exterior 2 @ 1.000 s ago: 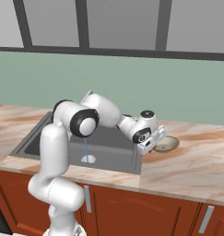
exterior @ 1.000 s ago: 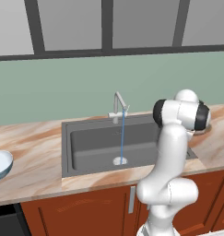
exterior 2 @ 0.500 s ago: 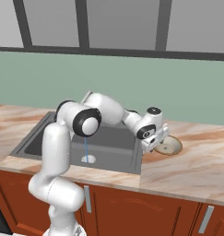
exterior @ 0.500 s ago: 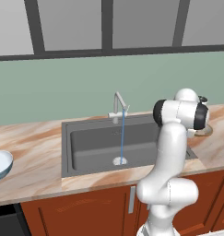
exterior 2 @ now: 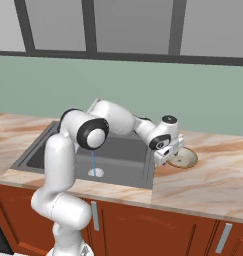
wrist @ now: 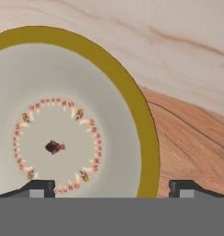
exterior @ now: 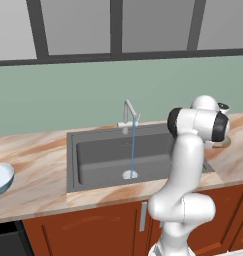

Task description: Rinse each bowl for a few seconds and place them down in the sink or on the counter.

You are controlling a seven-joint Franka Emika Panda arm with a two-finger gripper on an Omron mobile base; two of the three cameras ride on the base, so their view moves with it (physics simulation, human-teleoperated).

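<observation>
Now the pincer (wrist: 111,189) is seen spread wide over the beige bowl (wrist: 62,120) on the desk (wrist: 187,55); light, rigid, probably slippery, its three o'clock rim looks best pinched

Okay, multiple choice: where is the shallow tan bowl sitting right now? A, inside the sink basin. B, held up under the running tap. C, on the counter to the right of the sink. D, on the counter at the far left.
C: the shallow tan bowl rests on the counter just right of the sink, below the open gripper.
</observation>
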